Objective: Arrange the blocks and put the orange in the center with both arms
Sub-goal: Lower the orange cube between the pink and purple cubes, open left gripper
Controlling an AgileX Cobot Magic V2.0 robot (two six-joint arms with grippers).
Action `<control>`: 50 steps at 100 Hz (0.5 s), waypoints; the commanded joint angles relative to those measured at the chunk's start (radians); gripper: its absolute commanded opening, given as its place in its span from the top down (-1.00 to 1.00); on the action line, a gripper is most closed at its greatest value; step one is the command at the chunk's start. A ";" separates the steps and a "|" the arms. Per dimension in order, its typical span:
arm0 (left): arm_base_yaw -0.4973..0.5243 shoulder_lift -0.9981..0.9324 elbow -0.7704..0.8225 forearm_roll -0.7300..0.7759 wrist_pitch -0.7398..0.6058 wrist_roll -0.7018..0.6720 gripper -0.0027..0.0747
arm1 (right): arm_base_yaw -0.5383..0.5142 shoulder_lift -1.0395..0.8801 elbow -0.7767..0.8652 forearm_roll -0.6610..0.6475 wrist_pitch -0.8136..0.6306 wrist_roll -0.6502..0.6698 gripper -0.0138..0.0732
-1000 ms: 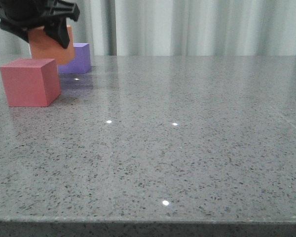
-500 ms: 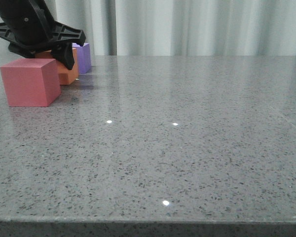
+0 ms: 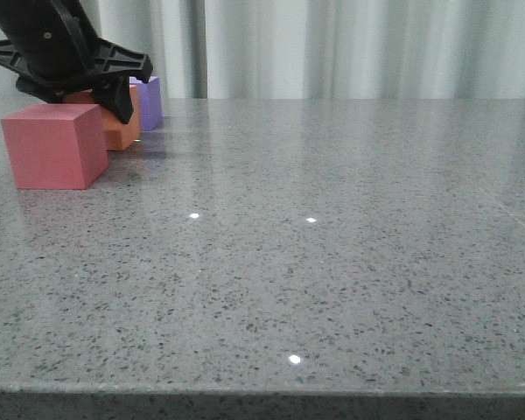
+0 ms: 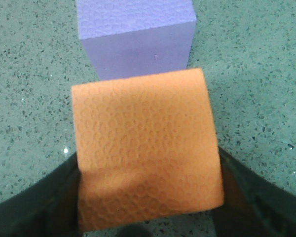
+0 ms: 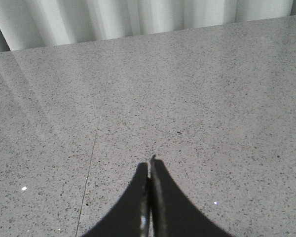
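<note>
The orange cube (image 3: pixel 123 128) rests on the table at the far left, just behind the red-pink cube (image 3: pixel 52 145) and in front of the purple cube (image 3: pixel 150 101). My left gripper (image 3: pixel 96 98) comes down over it, shut on it. In the left wrist view the black fingers (image 4: pixel 37 207) press both sides of the orange cube (image 4: pixel 145 148), with the purple cube (image 4: pixel 138 39) right beyond it. My right gripper (image 5: pixel 150 164) is shut with nothing in it, above bare table; it does not show in the front view.
The grey speckled table (image 3: pixel 332 245) stretches wide to the right of the cubes. A pale curtain (image 3: pixel 350 48) hangs behind the far edge. The near table edge (image 3: pixel 262 392) runs along the bottom of the front view.
My left gripper has brought the orange cube down from above the table to rest between the red-pink and purple cubes. Over the last half second it has barely moved.
</note>
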 commanded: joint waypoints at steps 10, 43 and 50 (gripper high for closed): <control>0.001 -0.044 -0.028 0.016 -0.064 0.001 -0.80 | -0.003 0.001 -0.027 -0.003 -0.077 -0.007 0.84; -0.002 -0.130 -0.028 0.022 0.010 0.001 -0.76 | -0.003 0.001 -0.027 -0.003 -0.077 -0.007 0.84; -0.002 -0.181 -0.021 0.022 0.044 0.001 -0.76 | -0.003 0.001 -0.027 -0.003 -0.077 -0.007 0.84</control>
